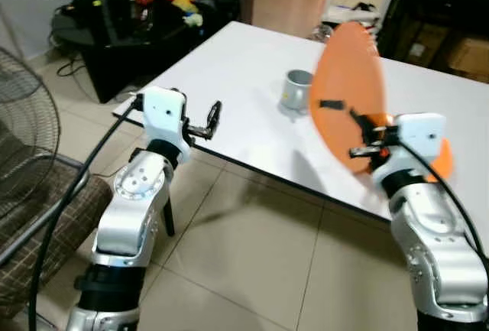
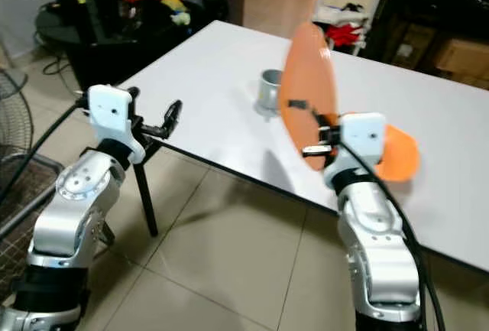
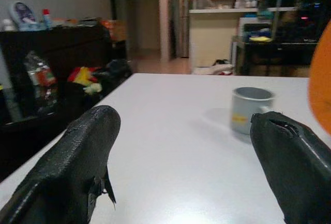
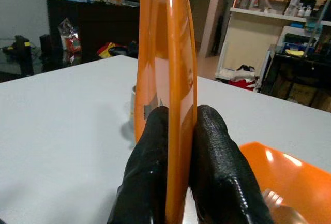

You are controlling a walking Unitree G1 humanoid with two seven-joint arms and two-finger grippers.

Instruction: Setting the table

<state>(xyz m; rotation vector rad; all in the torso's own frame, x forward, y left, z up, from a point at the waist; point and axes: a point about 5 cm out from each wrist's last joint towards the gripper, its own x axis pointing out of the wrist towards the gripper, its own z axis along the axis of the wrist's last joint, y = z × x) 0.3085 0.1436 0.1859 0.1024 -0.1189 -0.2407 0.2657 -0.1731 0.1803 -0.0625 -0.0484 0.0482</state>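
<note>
While the right gripper pinches an orange plate on edge above the white table, beside a grey mug, the left gripper reaches forward at the table's edge, fingers spread and holding nothing.

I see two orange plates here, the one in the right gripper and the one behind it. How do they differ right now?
The held orange plate stands on edge above the white table, pinched at its rim by the right gripper; the second orange plate lies flat on the table. The held plate looks bare; the flat plate has what looks like a fork on it. Both share the same orange colour.
</note>
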